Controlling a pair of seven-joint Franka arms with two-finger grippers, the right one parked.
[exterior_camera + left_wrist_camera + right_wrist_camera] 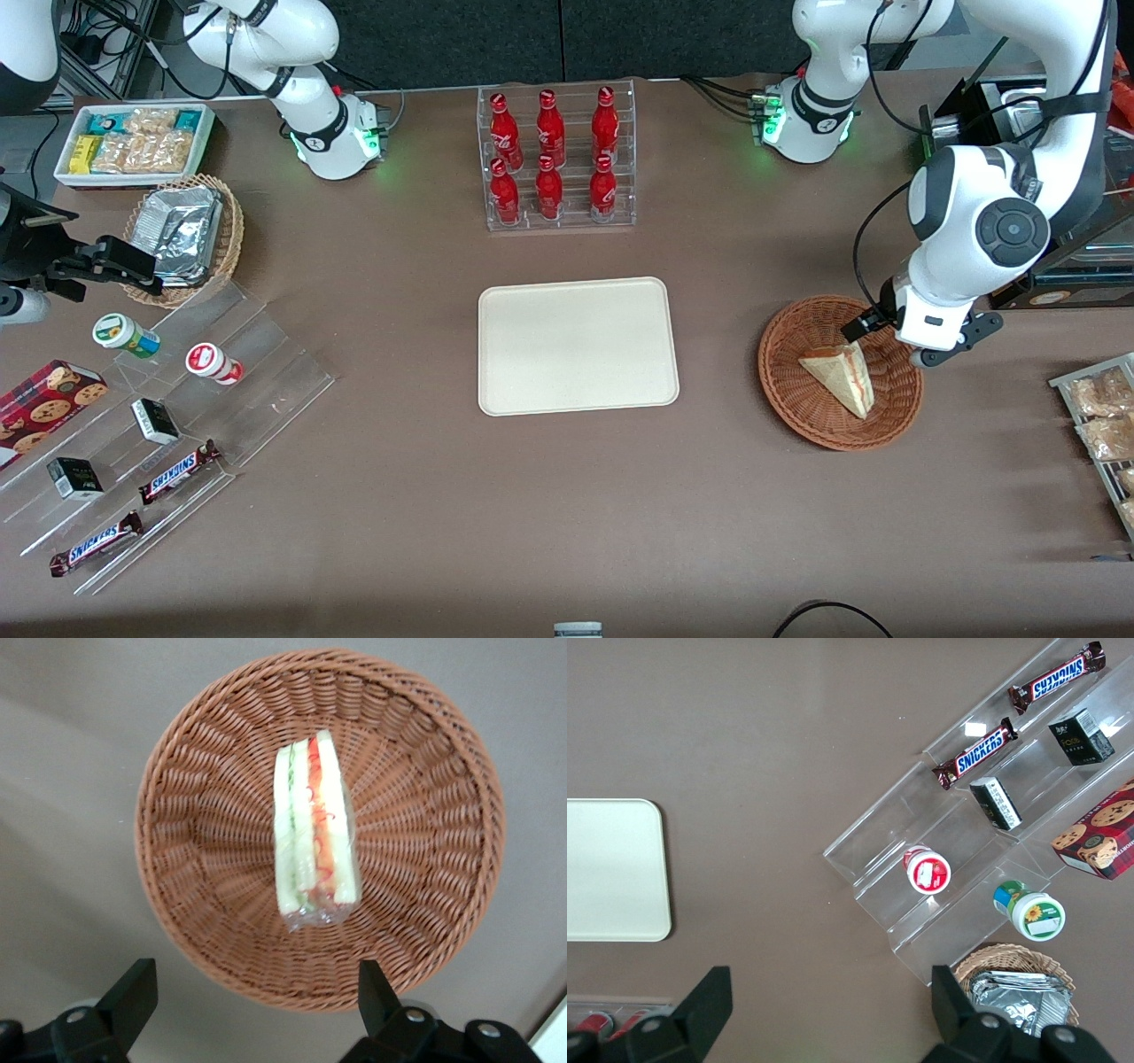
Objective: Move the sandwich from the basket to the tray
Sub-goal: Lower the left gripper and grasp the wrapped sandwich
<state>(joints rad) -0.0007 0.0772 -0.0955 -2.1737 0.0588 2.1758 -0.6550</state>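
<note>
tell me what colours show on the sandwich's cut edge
Red, orange and green between pale bread on the sandwich, clearest in the left wrist view.

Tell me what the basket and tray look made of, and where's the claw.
Basket: reddish-brown woven wicker, matte, visible coiled weave. Tray: looks like cream plastic, smooth and matte, with molded rounded corners and a low rim. Sandwich seems wrapped in clear film, glossy at one end. Claw hangs open above the basket.
</note>
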